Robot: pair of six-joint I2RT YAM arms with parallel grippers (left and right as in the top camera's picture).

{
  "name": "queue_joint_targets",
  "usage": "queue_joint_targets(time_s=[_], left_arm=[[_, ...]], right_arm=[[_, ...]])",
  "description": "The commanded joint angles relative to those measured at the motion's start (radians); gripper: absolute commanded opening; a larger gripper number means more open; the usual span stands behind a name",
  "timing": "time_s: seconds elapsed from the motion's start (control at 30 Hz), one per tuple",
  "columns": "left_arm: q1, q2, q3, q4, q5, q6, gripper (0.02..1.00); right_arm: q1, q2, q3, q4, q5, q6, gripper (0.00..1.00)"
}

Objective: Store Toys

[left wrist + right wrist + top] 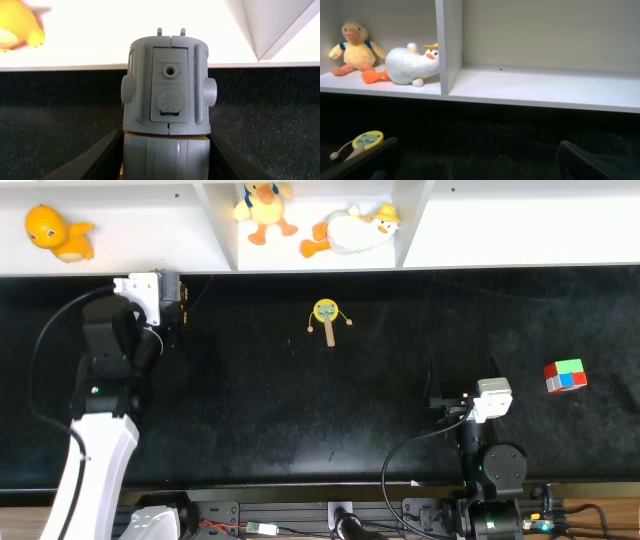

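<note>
A grey toy robot (166, 87) with a yellow band at its base stands upright between the fingers of my left gripper (166, 157), which is shut on it. This gripper (168, 302) is at the table's back left, just in front of the white shelf (320, 264), by the compartment holding an orange toy (60, 232). A yellow rattle drum (327, 316) lies on the black mat near the middle back. A coloured cube (565, 375) sits at the right. My right gripper (480, 165) is open, high over the mat at the right (438, 398).
The middle shelf compartment holds a yellow plush duck (264, 208) and a white plush duck (350, 230). The right compartment (545, 85) is bare. A divider wall (448, 45) separates them. Black mat (300, 410) covers the table.
</note>
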Motion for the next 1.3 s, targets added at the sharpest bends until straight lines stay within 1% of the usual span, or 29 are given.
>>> queue_joint_targets(time_s=[0.03, 0.13, 0.37, 0.67, 0.83, 0.9, 0.97, 1.07, 1.13, 1.17, 1.2, 1.23, 1.27, 1.3], left_arm=[[-0.002, 0.092, 0.108, 0.011, 0.016, 0.008, 0.439], [-0.002, 0.177, 0.188, 0.011, 0.021, 0.008, 0.432], [-0.003, 0.370, 0.389, 0.003, 0.073, 0.008, 0.432], [-0.006, 0.533, 0.545, -0.001, 0.072, 0.008, 0.439], [-0.006, 0.568, 0.569, -0.008, 0.072, 0.008, 0.448], [-0.006, 0.568, 0.569, -0.015, 0.072, 0.008, 0.470], [-0.005, 0.568, 0.569, -0.022, 0.068, 0.009, 0.542], [0.000, 0.568, 0.569, -0.031, 0.068, 0.009, 0.595], [0.001, 0.568, 0.569, -0.033, 0.069, 0.009, 0.560], [0.001, 0.568, 0.569, -0.033, 0.068, 0.009, 0.581], [0.001, 0.568, 0.569, -0.033, 0.068, 0.009, 0.638], [0.001, 0.568, 0.569, -0.033, 0.068, 0.009, 0.715], [0.001, 0.568, 0.569, -0.033, 0.069, 0.009, 0.877], [0.001, 0.568, 0.569, -0.035, 0.069, 0.009, 0.998]], right_arm=[[-0.002, -0.008, -0.013, 0.004, -0.007, 0.007, 0.993], [-0.002, -0.008, -0.013, 0.004, -0.007, 0.007, 0.996], [-0.002, -0.008, -0.013, 0.004, -0.007, 0.007, 0.996], [-0.002, -0.008, -0.013, 0.004, -0.007, 0.007, 0.993], [-0.002, -0.008, -0.013, 0.004, -0.007, 0.007, 0.993], [-0.002, -0.008, -0.013, 0.004, -0.007, 0.007, 0.996], [-0.002, -0.008, -0.013, 0.004, -0.007, 0.007, 0.996], [-0.002, -0.008, -0.013, 0.004, -0.008, 0.007, 0.996], [-0.002, -0.008, -0.013, 0.004, -0.008, 0.007, 0.996], [-0.002, -0.008, -0.013, 0.004, -0.007, 0.007, 0.993], [-0.002, -0.008, -0.013, 0.004, -0.007, 0.007, 0.996], [-0.002, -0.008, -0.013, 0.004, -0.007, 0.007, 0.993], [-0.002, -0.008, -0.013, 0.004, -0.007, 0.007, 0.993], [-0.002, -0.008, -0.013, 0.004, -0.007, 0.007, 0.993]])
